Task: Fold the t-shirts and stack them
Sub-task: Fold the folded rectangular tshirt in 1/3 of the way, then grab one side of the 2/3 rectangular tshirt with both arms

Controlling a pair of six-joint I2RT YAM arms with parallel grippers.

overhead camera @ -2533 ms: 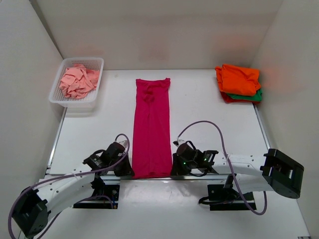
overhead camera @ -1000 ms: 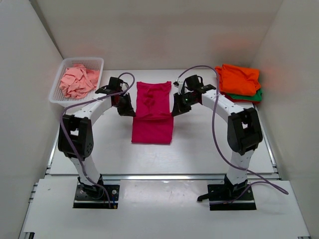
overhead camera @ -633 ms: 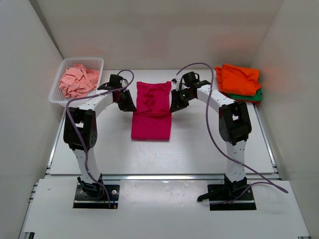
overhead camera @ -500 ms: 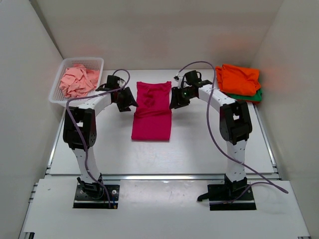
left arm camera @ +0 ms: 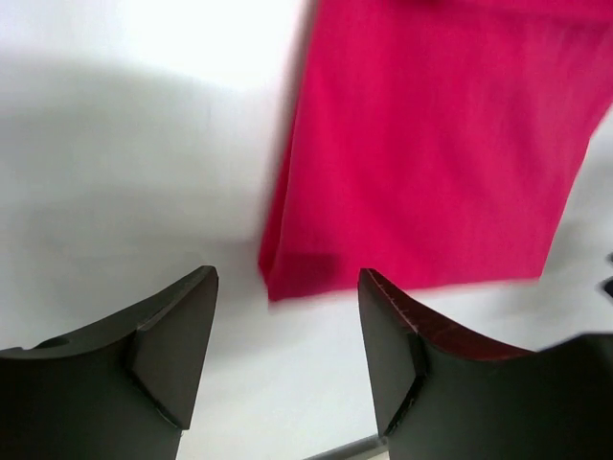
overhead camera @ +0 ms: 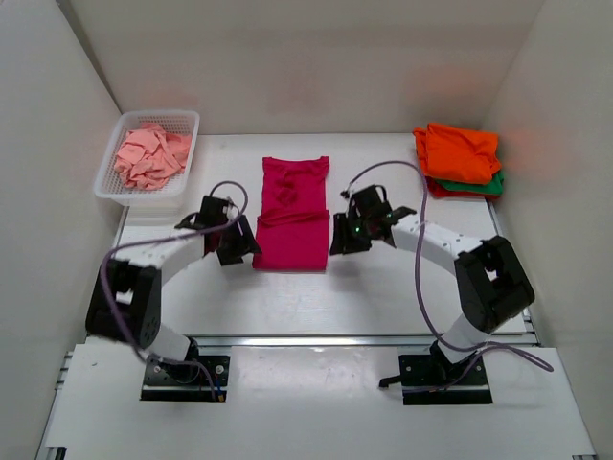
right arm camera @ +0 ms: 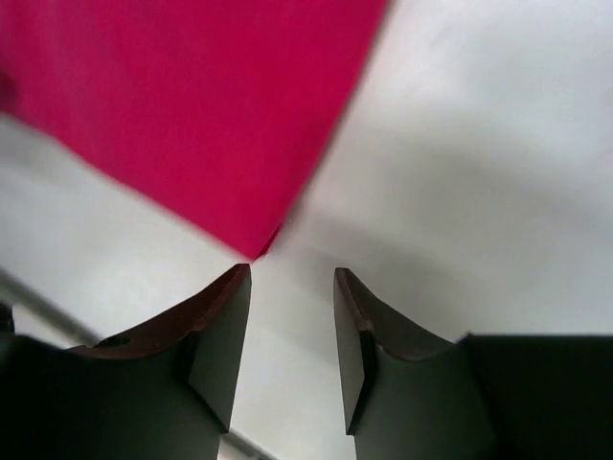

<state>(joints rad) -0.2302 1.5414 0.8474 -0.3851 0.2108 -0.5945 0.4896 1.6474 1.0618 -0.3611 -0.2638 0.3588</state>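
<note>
**Shirt let go after the lengthwise fold; both arms back at its near corners**

Both arms have come back from the far end of the magenta shirt (overhead camera: pixel 292 218), and both sets of fingers have opened. The shirt, a long strip moments ago, now lies doubled over mid-table (overhead camera: pixel 383 287), its collar end showing beyond the upper layer.

The left gripper (overhead camera: pixel 233 249) hangs just off the near left corner. In its wrist view the fingers (left arm camera: pixel 172 335) stand wide and empty, the folded corner lying below the gap. The right gripper (overhead camera: pixel 345 240) sits at the near right corner, with a narrower gap and nothing held.

I judge one more fold is due before the shirt joins the orange shirt (overhead camera: pixel 460 151) stack at far right. A salmon shirt (overhead camera: pixel 148 158) waits in the basket (overhead camera: pixel 124 196).
</note>
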